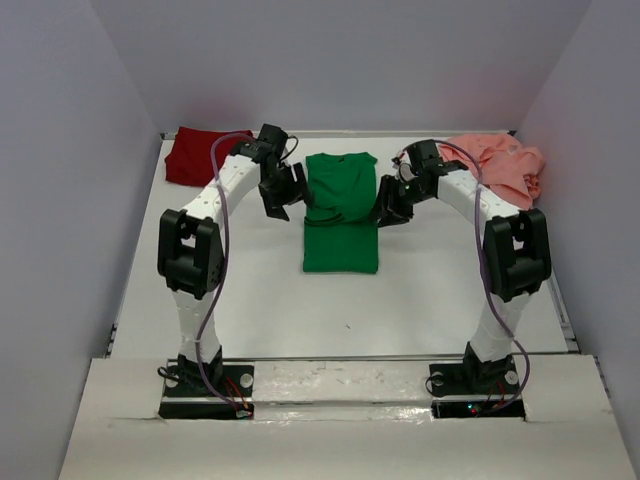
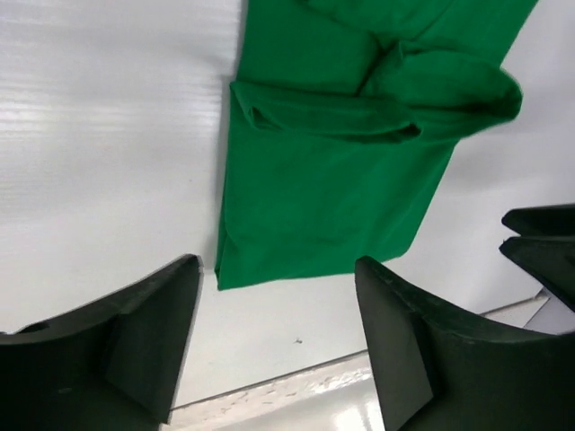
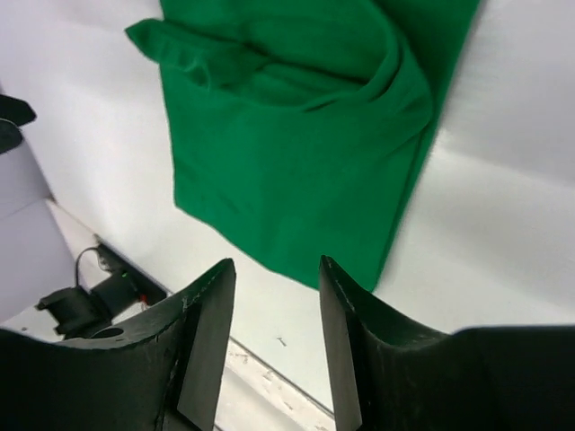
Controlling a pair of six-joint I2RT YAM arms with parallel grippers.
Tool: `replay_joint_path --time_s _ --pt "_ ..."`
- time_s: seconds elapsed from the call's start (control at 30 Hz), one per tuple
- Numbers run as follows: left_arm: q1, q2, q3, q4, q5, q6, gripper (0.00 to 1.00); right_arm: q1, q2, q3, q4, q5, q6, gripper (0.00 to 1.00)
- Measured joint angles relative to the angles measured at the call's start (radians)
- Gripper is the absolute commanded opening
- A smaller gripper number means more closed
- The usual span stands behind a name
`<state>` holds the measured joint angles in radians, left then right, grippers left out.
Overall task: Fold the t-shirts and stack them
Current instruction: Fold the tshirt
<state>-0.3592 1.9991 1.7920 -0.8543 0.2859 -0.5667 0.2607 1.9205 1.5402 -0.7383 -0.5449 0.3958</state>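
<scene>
A bright green t-shirt [image 1: 340, 215] lies in the middle of the table, folded narrow, with its upper part doubled over in a loose roll [image 2: 386, 108] [image 3: 296, 63]. My left gripper [image 1: 275, 205] hangs open just left of it, nothing between its fingers [image 2: 278, 265]. On the shirt's right side my right gripper [image 1: 388, 212] is open too, empty [image 3: 277, 265]. A dark red t-shirt [image 1: 195, 155] lies folded at the back left. At the back right lies a salmon pink t-shirt [image 1: 505, 165] in a heap.
White walls close in the table [image 1: 260, 290] on three sides. The right arm's tip [image 2: 544, 247] shows at the right edge of the left wrist view. A raised white ledge [image 1: 340, 375] runs along the near edge, by the arm bases.
</scene>
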Motion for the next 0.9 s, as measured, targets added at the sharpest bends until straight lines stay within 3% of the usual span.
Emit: replay_joint_path --time_s 0.03,0.07,0.1,0.43,0.9 --pt "0.001 -0.027 -0.042 0.018 0.013 -0.006 0.35 0.000 -0.014 -0.030 0.025 -0.020 0.006 0.41" --pt "0.002 -0.052 -0.084 0.037 0.024 0.000 0.10 0.000 -0.035 -0.074 0.055 -0.048 0.024 0.24" --pt "0.001 -0.072 -0.126 0.055 0.040 -0.008 0.00 0.000 -0.049 -0.110 0.082 -0.070 0.036 0.02" --pt "-0.030 -0.227 -0.611 0.409 0.224 -0.127 0.00 0.007 -0.064 -0.269 0.271 -0.190 0.138 0.00" --pt "-0.138 -0.258 -0.792 1.016 0.345 -0.411 0.00 0.071 0.013 -0.281 0.436 -0.224 0.227 0.00"
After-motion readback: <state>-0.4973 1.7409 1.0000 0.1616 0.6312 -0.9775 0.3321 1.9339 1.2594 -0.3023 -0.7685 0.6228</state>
